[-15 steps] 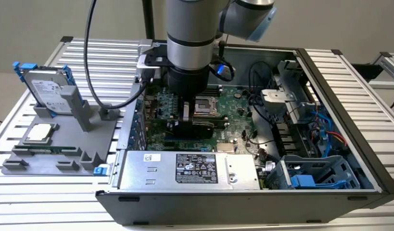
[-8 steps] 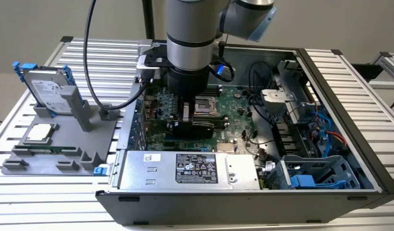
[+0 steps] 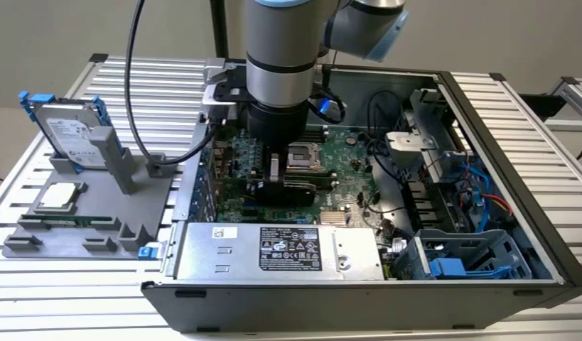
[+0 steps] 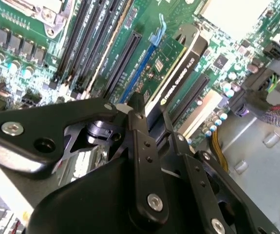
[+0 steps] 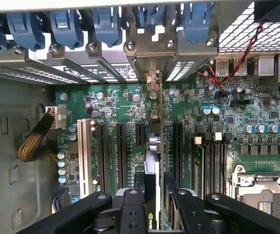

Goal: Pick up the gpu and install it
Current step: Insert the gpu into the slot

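The flat green-board gpu with black cooler shroud (image 4: 178,73) is held edge-on by the black two-finger gripper (image 4: 147,124), jaws closed on its top edge, over the motherboard slots inside the open black pc case (image 3: 518,142). Judged stiff, light but fragile; best gripped by shroud/board edges, not components.

A robotics lab bench: slatted aluminium table (image 3: 518,106); open computer case (image 3: 367,284); grey parts fixture (image 3: 92,213)

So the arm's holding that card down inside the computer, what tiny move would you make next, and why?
Probably a short, straight push down toward the motherboard. The gripper is shut on the gpu, which stands on edge, lined up with the long slots, its bracket end at the rear opening. Whether it is fully seated can't be told, so press gently before letting go.
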Controlling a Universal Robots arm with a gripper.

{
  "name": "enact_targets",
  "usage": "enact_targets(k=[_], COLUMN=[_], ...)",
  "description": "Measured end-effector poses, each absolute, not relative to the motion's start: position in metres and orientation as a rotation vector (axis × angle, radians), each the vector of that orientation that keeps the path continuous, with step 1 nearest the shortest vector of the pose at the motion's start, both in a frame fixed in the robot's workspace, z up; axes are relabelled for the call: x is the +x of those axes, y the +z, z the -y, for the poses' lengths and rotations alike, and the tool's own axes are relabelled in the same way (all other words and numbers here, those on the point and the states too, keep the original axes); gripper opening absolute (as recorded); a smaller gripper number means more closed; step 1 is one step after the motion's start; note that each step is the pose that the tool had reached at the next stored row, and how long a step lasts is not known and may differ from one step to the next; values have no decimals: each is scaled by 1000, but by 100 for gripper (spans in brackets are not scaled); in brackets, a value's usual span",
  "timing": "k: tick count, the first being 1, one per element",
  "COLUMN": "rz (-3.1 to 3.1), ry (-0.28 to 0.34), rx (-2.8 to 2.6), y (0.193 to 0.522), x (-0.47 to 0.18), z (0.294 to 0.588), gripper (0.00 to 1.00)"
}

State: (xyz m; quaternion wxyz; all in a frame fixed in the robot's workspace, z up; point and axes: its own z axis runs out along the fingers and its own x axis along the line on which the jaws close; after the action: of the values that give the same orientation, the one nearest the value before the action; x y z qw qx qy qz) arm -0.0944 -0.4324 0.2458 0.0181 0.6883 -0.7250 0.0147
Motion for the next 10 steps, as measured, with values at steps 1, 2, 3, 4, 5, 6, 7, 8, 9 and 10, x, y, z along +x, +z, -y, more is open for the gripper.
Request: enact_targets(k=[1,2,3,4,5,6,7,8,9,10], rz=[2253,2253,2252,2252,2252,2252,2253,2253,2253,2253], ry=[45,46,46,46,46,46,46,46,46,46], rx=[2138,2138,2138,2138,2138,2138,2139,2139,2139,2139], y=[244,244,244,244,244,243,243,243,243,243], x=[-94,-94,-94,-94,-94,-94,-94,-94,-94,-94], z=[432,432,432,432,432,432,432,432,432,432], gripper=[0,0,0,0,0,0,0,0,0,0])
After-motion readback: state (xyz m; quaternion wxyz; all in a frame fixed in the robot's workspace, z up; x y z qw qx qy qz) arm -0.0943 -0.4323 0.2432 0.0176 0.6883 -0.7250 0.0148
